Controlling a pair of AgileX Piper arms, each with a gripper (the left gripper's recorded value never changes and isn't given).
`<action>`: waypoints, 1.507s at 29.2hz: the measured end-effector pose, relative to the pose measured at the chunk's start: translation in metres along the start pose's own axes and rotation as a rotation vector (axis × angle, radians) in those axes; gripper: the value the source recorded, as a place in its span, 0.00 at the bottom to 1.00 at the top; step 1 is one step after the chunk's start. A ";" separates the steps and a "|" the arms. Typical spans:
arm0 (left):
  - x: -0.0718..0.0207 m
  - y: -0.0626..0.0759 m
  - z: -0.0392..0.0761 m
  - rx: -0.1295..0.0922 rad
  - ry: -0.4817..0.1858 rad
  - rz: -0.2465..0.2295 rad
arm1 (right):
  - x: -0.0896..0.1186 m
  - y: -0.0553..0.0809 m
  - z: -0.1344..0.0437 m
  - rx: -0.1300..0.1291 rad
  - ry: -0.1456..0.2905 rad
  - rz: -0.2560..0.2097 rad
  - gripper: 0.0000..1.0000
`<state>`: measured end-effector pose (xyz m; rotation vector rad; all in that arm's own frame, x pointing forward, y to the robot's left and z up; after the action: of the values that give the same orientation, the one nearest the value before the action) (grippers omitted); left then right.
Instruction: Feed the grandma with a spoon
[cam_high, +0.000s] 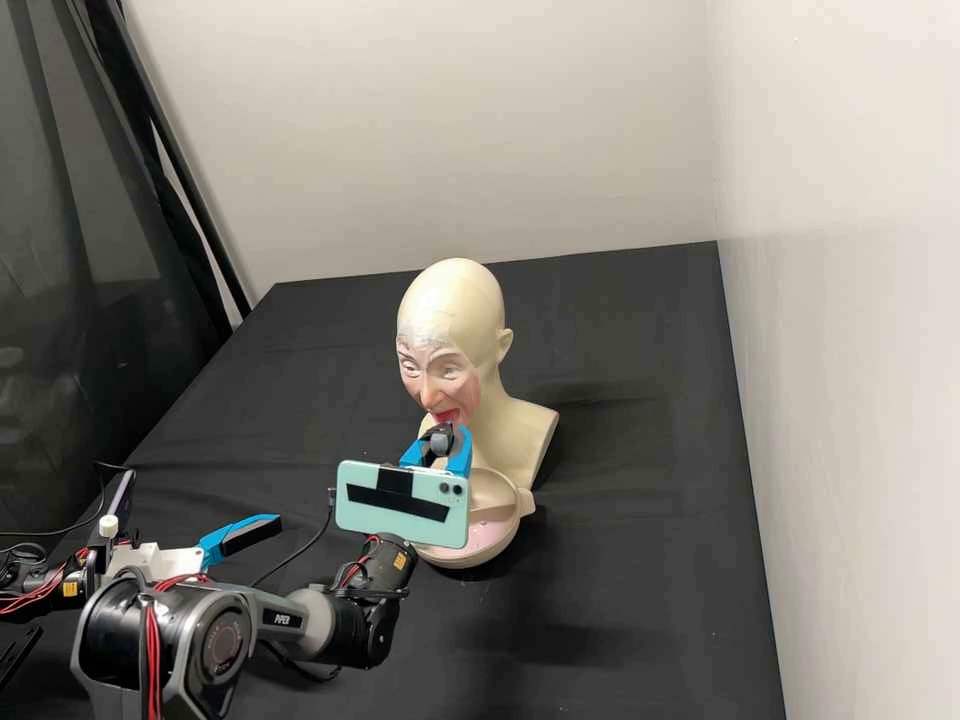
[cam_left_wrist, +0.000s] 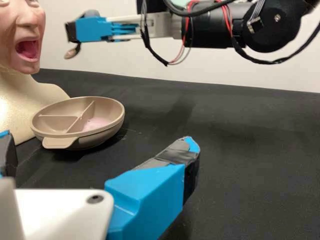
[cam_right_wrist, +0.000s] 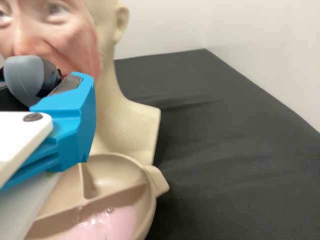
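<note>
Your right pincer (cam_high: 440, 452) grips the spoon (cam_right_wrist: 30, 75) by its grey handle, just before the head's (cam_high: 450, 330) open mouth, above the bowl (cam_high: 497, 497); lip contact unclear. Your left pincer (cam_high: 243, 533) gapes wide, low over the bench (cam_high: 620, 400).

We have the high camera fixed off the arms, behind and above the left gripper (cam_high: 235, 535). It looks forward and down over the black cloth-covered surface (cam_high: 620, 400) from a middling distance, toward the white corner walls (cam_high: 450, 130). Our left wrist camera rides low, just over the surface, looking past its own gripper. Ahead of those fingertips stand the pale open-mouthed mannequin bust (cam_left_wrist: 15, 90) and the beige divided plastic bowl (cam_left_wrist: 80, 120), with the right gripper (cam_left_wrist: 74, 30) seen side-on above the bowl. Our right wrist camera sits very close, tight behind the grey-handled spoon (cam_right_wrist: 30, 75) its gripper clamps, facing the bust just beyond. All three views share the bust and bowl.
</note>
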<state>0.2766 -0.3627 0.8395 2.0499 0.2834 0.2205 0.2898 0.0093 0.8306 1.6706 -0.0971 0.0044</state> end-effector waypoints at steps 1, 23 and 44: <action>0.0000 0.000 -0.001 0.000 0.002 0.001 | 0.001 0.000 -0.002 0.000 0.009 0.000 0.00; -0.0001 0.001 -0.003 -0.002 0.012 0.003 | 0.021 -0.006 -0.027 -0.008 0.047 -0.002 0.00; 0.0013 0.003 -0.004 -0.003 0.014 0.011 | 0.023 -0.011 -0.033 0.002 0.046 -0.019 0.00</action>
<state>0.2770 -0.3603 0.8441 2.0486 0.2798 0.2420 0.3150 0.0416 0.8242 1.6725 -0.0465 0.0283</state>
